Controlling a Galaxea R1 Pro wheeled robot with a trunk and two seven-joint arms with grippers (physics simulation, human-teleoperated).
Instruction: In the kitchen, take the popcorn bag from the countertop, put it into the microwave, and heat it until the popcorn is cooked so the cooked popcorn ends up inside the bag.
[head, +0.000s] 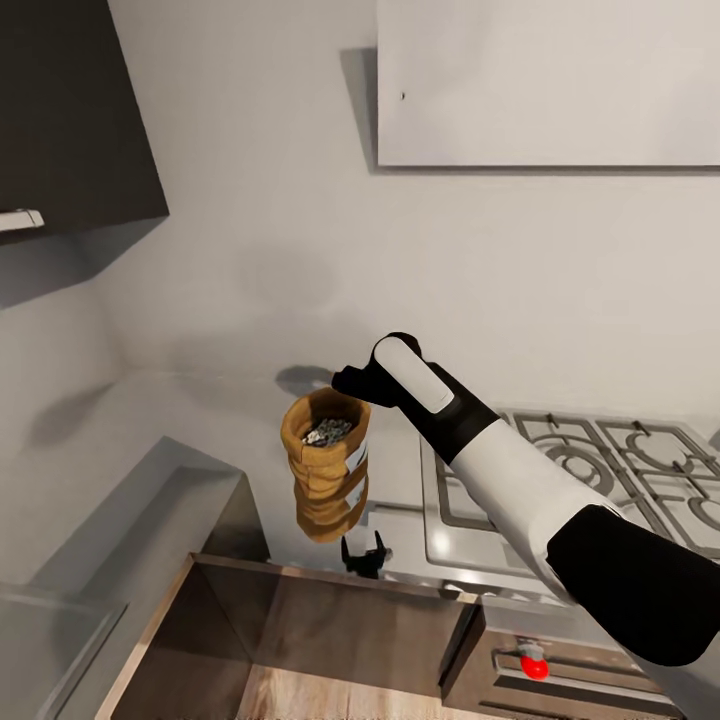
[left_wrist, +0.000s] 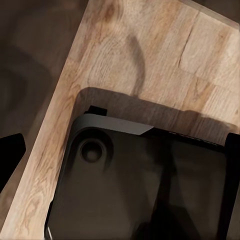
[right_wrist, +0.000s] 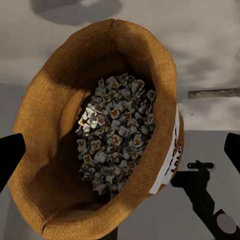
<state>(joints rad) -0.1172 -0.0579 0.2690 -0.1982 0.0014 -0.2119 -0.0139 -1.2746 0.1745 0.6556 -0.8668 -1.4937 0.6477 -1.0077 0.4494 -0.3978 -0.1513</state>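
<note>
The right gripper (head: 345, 383) sits at the rim of the popcorn bag (head: 326, 462), which stands upright on the grey tabletop (head: 200, 420), near the middle of the head view. The gripper is open above the bag's rim at the bag's two o'clock side, though its fingers are mostly hidden behind the black wrist. In the right wrist view the dark fingertips (right_wrist: 11, 157) show at the frame's two edges with the bag's wide mouth between them, and inside lies a cluster of pale popcorn (right_wrist: 116, 134) kernels. A white label runs down the bag's side. The steel gas hob (head: 590, 470) lies at the bag's three o'clock, partly covered by the white right arm. The left wrist view looks down on light wood floor (left_wrist: 150, 55) and a dark robot base (left_wrist: 135, 185); the left gripper (left_wrist: 120, 155) is open.
</note>
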